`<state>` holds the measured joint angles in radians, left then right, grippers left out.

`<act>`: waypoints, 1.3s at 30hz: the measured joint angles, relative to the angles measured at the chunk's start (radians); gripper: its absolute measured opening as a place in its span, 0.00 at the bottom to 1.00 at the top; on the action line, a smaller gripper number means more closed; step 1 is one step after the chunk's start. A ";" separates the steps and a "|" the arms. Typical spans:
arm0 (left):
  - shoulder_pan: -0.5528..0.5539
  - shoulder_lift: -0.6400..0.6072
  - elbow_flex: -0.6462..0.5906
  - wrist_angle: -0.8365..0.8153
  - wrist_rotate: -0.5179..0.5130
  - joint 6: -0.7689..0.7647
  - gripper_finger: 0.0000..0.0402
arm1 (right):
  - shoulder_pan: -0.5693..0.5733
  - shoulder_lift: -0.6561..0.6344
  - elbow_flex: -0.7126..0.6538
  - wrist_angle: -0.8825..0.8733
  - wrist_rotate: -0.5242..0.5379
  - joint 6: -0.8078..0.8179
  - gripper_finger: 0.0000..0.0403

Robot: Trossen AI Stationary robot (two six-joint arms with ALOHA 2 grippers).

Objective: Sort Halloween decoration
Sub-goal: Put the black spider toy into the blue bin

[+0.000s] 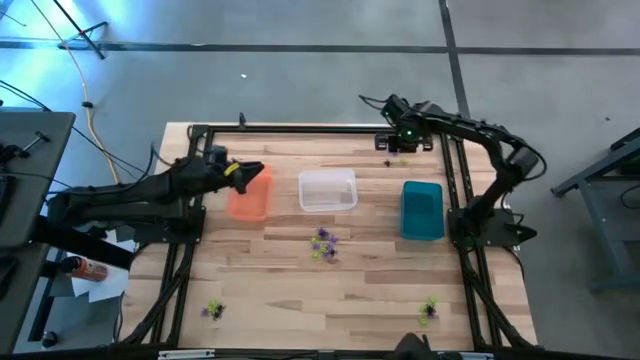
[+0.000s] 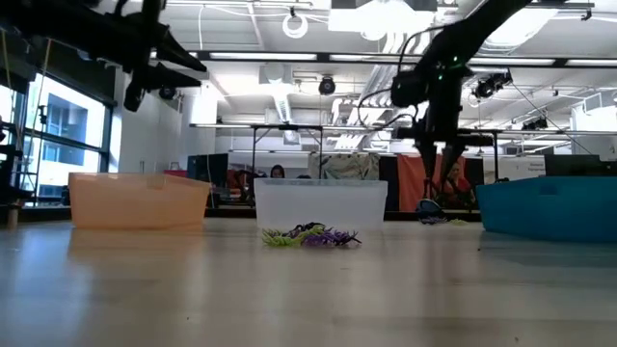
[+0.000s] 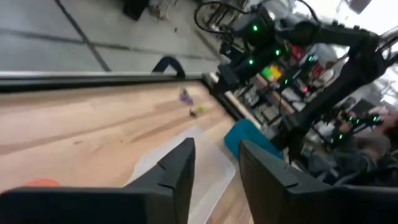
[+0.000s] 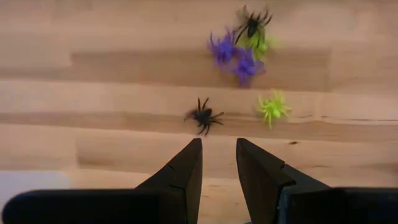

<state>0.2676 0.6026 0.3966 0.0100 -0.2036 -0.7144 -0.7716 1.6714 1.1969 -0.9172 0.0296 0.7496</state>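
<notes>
your right gripper (image 4: 217, 163) hung narrowly parted and empty above a black spider (image 4: 203, 116), far behind the teal bin (image 1: 421, 209); next you needed to descend. left gripper (image 3: 214, 165) waited parted, empty, over the orange bin (image 1: 251, 195).

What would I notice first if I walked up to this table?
Probably the three bins in a row across the middle: orange bin, clear bin and teal bin. Next, the tiny plastic spiders in purple, green and black, heaped in front of the clear bin. The right claw hangs open over another bunch at the far edge.
</notes>
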 joint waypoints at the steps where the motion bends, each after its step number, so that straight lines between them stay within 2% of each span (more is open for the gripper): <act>1: 0.022 0.014 0.006 0.001 0.032 0.000 0.30 | 0.006 0.020 -0.002 0.002 0.007 -0.007 0.24; 3: 0.063 0.031 0.016 0.001 0.082 0.004 0.32 | 0.015 0.043 -0.039 0.038 0.013 0.004 0.24; 6: 0.106 0.041 0.032 0.002 0.120 0.033 0.33 | 0.015 0.031 -0.131 0.152 -0.033 0.064 0.24; 13: 0.178 0.040 0.040 0.019 0.124 0.063 0.34 | -0.002 -0.090 -0.296 0.398 -0.048 0.177 0.24; 22: 0.230 0.043 0.040 0.050 0.127 0.062 0.34 | -0.035 -0.011 -0.299 0.430 -0.047 0.189 0.23; 32: 0.230 0.046 0.040 0.055 0.142 0.079 0.34 | -0.047 -0.007 -0.299 0.420 -0.035 0.168 0.23; 39: 0.230 0.046 0.040 0.057 0.142 0.090 0.34 | -0.046 0.002 -0.299 0.437 -0.069 0.170 0.23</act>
<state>0.4973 0.6491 0.4362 0.0669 -0.0620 -0.6243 -0.8181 1.6738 0.8974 -0.4799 -0.0390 0.9197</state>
